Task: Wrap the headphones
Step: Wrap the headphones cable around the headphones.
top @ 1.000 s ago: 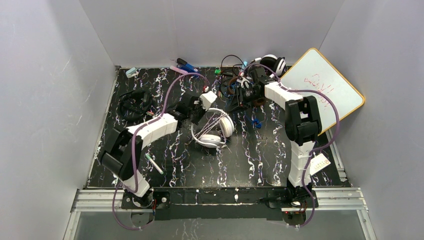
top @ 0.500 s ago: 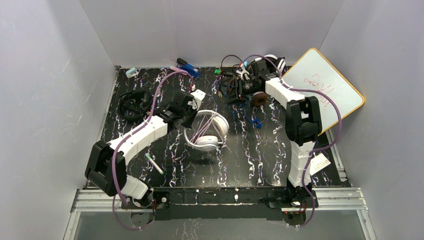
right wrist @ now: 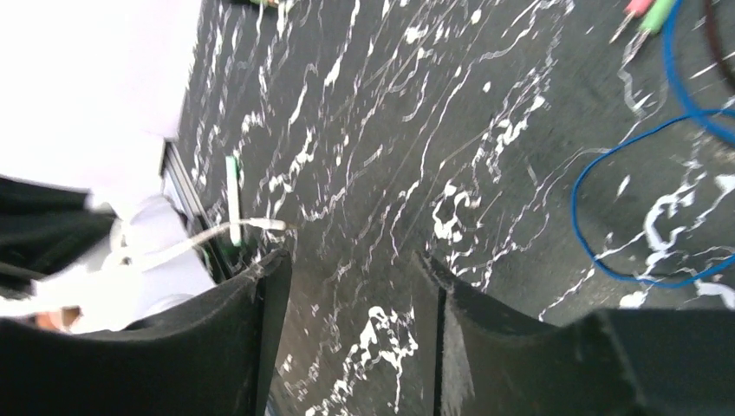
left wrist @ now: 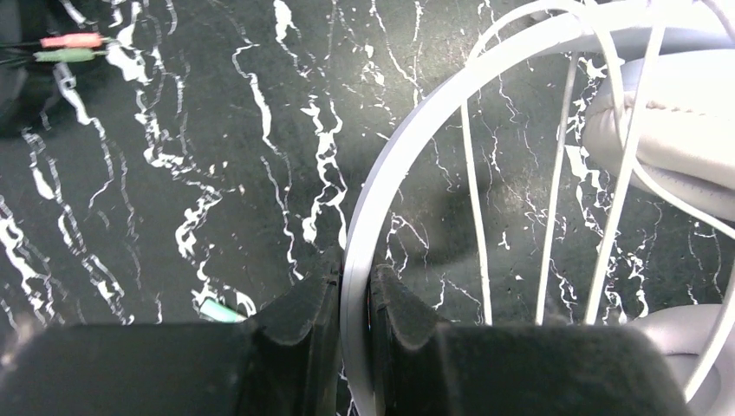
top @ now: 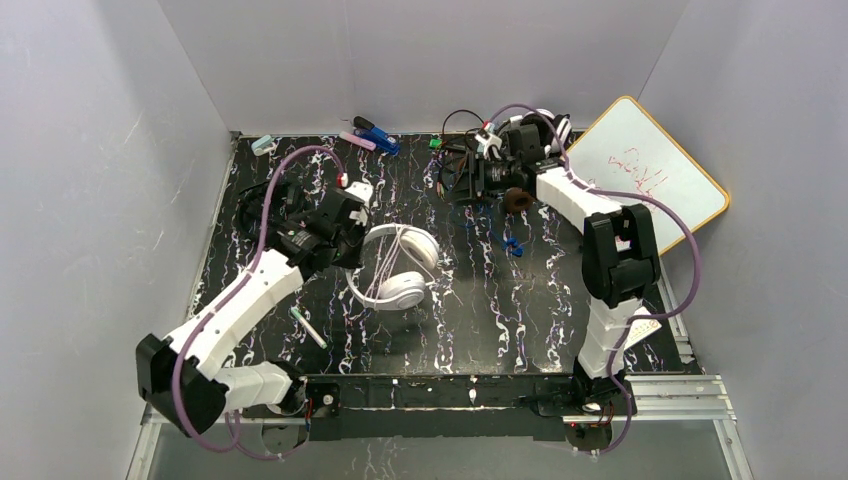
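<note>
The white headphones (top: 397,268) hang over mid-table with their white cord wound across the band. My left gripper (top: 352,243) is shut on the white headband (left wrist: 407,130); in the left wrist view the jaws (left wrist: 355,282) pinch it, with an ear cup (left wrist: 667,130) at the right. The black headphones (top: 266,206) lie at the far left. A brown ear cup (top: 517,200) sits beside the right arm, next to a tangle of cords (top: 462,135) at the back. My right gripper (top: 462,182) is open and empty over bare table (right wrist: 351,269).
A whiteboard (top: 645,180) leans at the back right. Blue and pink items (top: 372,135) lie at the back wall. A pen (top: 308,327) lies near the front left. A small blue piece (top: 513,245) lies mid-right. A blue cable (right wrist: 607,217) lies by the right gripper.
My left arm has pulled the white headphones to the left and nearer. My right gripper has moved a little back.
</note>
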Controlling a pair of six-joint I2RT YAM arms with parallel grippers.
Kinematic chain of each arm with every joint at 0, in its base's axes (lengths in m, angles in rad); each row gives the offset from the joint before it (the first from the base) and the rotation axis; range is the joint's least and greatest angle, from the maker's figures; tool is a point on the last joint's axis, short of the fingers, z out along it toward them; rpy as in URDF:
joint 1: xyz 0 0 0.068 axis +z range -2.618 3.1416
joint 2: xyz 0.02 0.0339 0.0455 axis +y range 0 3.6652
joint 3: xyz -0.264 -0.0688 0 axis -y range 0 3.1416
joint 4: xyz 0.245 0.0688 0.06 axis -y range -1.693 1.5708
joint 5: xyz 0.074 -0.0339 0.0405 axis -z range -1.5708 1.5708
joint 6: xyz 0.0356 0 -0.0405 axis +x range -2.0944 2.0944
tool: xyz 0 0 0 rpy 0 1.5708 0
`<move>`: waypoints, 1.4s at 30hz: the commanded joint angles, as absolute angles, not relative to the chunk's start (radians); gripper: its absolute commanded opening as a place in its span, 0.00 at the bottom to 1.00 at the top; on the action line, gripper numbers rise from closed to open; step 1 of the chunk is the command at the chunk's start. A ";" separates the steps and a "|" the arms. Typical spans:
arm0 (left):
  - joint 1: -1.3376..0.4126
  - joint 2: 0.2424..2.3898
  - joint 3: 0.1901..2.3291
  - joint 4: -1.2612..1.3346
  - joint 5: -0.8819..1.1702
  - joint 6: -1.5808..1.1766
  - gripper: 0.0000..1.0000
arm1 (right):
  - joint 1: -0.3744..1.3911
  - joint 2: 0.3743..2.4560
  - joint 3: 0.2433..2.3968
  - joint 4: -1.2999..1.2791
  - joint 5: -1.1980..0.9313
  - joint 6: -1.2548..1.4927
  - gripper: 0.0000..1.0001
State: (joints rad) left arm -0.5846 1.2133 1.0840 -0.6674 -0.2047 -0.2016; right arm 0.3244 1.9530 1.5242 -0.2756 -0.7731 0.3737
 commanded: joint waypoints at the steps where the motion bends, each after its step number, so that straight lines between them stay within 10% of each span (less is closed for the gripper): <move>1: -0.588 1.167 1.192 -0.831 -0.272 -0.286 0.00 | 0.375 1.827 1.348 0.037 -0.777 0.377 0.63; 21: -0.588 1.219 1.492 -1.024 -0.201 -0.386 0.00 | 0.607 1.546 0.493 1.522 -0.493 0.143 0.60; 42: -0.588 1.264 1.613 -1.062 -0.068 -0.456 0.00 | 0.689 1.719 0.558 1.822 -0.411 -0.063 0.62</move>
